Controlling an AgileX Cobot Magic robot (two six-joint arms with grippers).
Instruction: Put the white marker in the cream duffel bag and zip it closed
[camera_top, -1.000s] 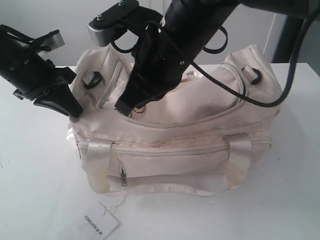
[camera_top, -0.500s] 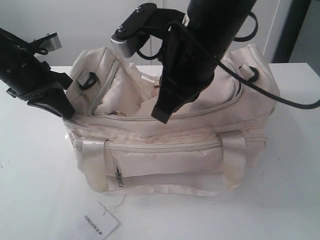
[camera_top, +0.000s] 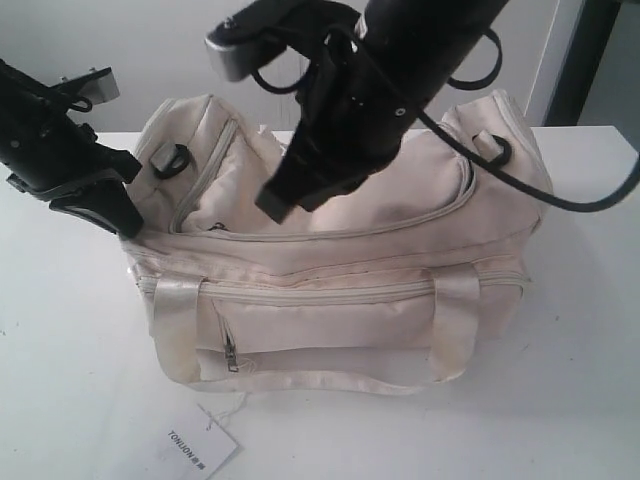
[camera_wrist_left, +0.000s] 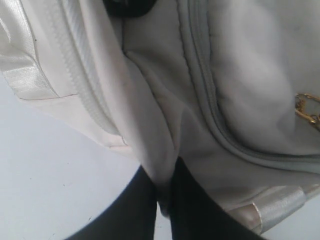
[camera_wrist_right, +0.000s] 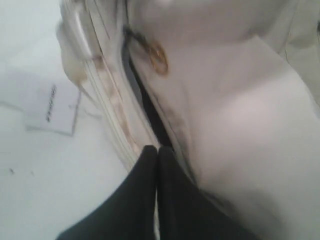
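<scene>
The cream duffel bag (camera_top: 340, 290) sits in the middle of the white table (camera_top: 60, 390) with its long front side toward the exterior camera. A paper tag (camera_top: 200, 448) printed TONIJON lies on the table at about 7 o'clock from it, just off the bag's near bottom corner. Two satin handles (camera_top: 180, 320) run down the front on either side of the front pocket, whose zip pull (camera_top: 230, 350) hangs at the pocket's 9 o'clock end. The left gripper (camera_top: 112, 212) comes in from 9 o'clock and meets the bag's left end just below a black strap ring (camera_top: 172, 160). In the left wrist view its two black fingers (camera_wrist_left: 135, 210) pinch a fold of the cream fabric, which is squeezed between them, so this gripper is clamped on the bag itself. The right gripper (camera_top: 272, 208) reaches down from 12 o'clock over the curved top flap, its tips in the air short of the flap's zip line toward the 9 o'clock half of the bag. Its fingers (camera_wrist_right: 175, 200) are pressed together with only a hairline between them. In the right wrist view a short stretch of the top zip (camera_wrist_right: 150, 115) stands open as a dark slit beyond the fingertips, with the gold keychain (camera_wrist_right: 157, 60) just beside it. The white marker shows in none of the views
</scene>
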